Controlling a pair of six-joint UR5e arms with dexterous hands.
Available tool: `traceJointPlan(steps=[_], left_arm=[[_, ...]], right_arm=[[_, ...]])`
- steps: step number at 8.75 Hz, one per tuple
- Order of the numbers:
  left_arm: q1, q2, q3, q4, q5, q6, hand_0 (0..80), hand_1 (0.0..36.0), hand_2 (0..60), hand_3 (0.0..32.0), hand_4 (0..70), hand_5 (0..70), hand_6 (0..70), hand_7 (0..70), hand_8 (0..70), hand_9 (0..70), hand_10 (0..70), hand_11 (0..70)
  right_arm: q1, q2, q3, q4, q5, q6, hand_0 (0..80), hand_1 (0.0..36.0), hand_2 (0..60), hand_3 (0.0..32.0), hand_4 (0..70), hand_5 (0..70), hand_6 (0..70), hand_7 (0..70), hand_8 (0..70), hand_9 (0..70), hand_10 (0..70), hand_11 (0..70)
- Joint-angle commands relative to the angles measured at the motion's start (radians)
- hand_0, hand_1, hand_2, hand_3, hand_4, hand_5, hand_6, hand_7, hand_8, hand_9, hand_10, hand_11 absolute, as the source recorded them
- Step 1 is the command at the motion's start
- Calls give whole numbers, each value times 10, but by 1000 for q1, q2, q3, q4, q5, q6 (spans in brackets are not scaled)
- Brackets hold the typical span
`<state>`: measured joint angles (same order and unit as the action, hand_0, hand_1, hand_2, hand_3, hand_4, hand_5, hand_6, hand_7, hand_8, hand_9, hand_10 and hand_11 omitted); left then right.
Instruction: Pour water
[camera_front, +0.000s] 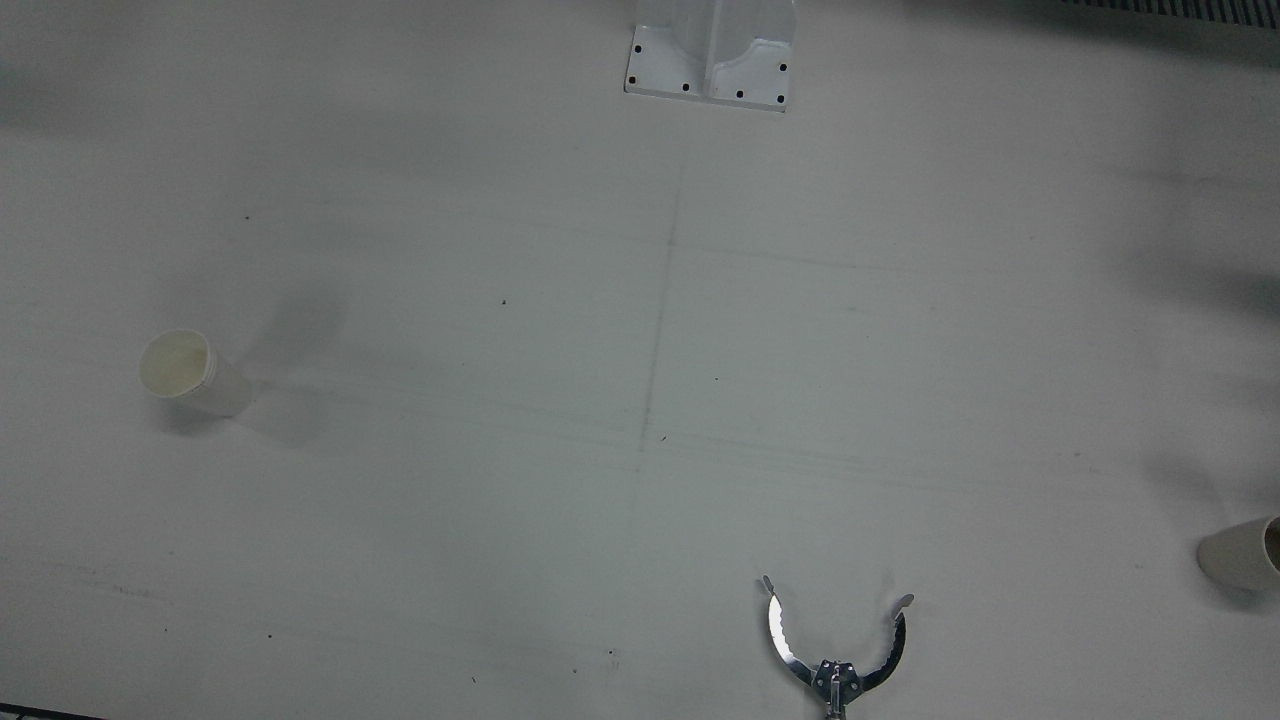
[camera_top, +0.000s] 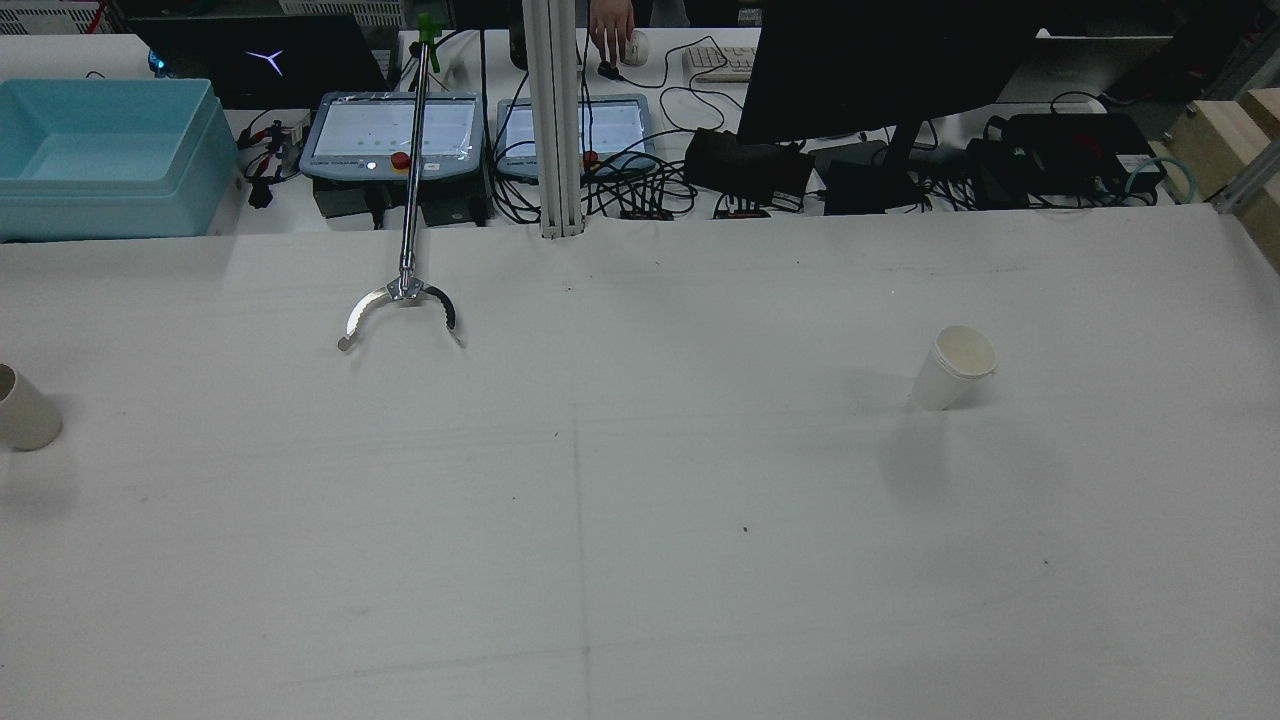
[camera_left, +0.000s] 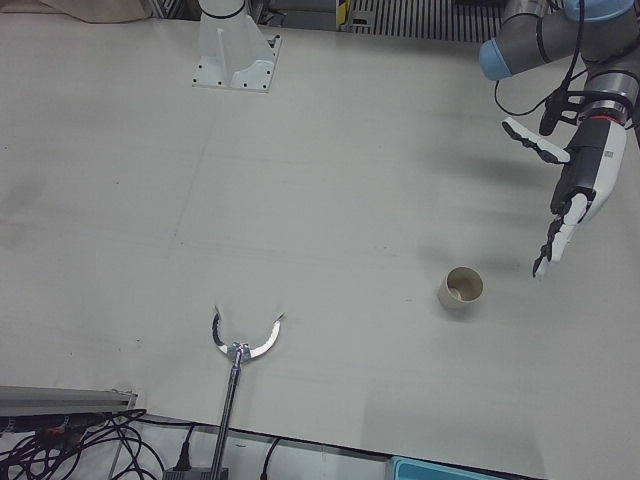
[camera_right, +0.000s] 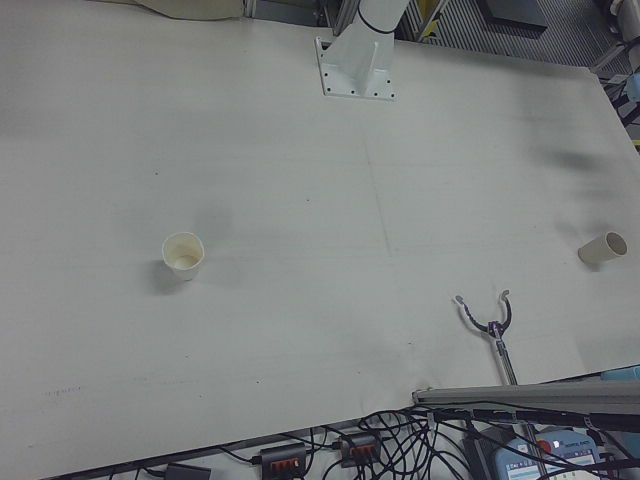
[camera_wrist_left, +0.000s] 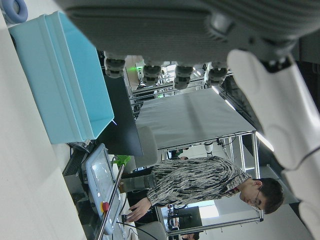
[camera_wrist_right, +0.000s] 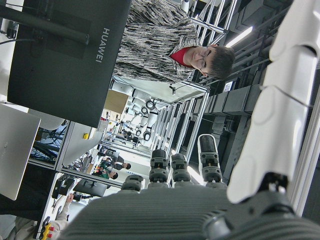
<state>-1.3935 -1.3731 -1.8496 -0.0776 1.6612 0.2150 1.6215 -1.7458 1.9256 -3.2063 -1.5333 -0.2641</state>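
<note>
Only in the left-front view do we see the left hand (camera_left: 585, 185), fingers (camera_left: 548, 248) spread and empty, raised beside the left cup (camera_left: 461, 290). The right cup (camera_top: 953, 367) stands far across the counter (camera_top: 640, 560). The right hand is open and empty, raised.

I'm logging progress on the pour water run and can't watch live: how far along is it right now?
Nothing looks done yet. Both paper cups stand upright and apart: the right-side cup and the left-side cup, neither held. In hand: the left hand hovers open, up and to the side of the left-side cup, not touching it. The right hand holds nothing, fingers apart. Left: grasping a cup, carrying it over, pouring. A reacher tool lies unused.
</note>
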Motion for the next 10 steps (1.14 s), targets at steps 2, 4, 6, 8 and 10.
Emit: traceJointPlan(steps=[2,4,6,8,10], left_arm=[[7,22,24,-76,-41,-64,492,91,35,40,123,132,132,300,326,427,198,298],[8,19,42,-207,-28,7,509,92,0,0,202,107,155,188,204,302,106,167],[16,19,139,-377,66,85,493,71,0,0,201,58,92,110,62,106,43,76],[30,6,243,-474,74,228,495,110,7,66,147,6,40,62,20,50,20,45],[45,-61,356,-499,69,289,509,150,95,114,131,0,29,52,15,39,22,51]], right_arm=[[-5,-4,-10,2,-7,-6,519,159,0,0,48,249,47,109,78,138,19,46],[-25,-6,-10,3,-7,-7,523,167,7,0,41,292,57,132,88,154,59,105],[-34,-9,-8,-1,-5,-9,519,167,19,0,37,302,63,152,102,177,69,120],[-31,-11,1,-12,-11,-4,520,166,19,0,46,312,72,168,109,187,64,112],[-29,-21,1,-10,-24,-1,526,173,20,0,45,313,69,166,101,177,59,106]])
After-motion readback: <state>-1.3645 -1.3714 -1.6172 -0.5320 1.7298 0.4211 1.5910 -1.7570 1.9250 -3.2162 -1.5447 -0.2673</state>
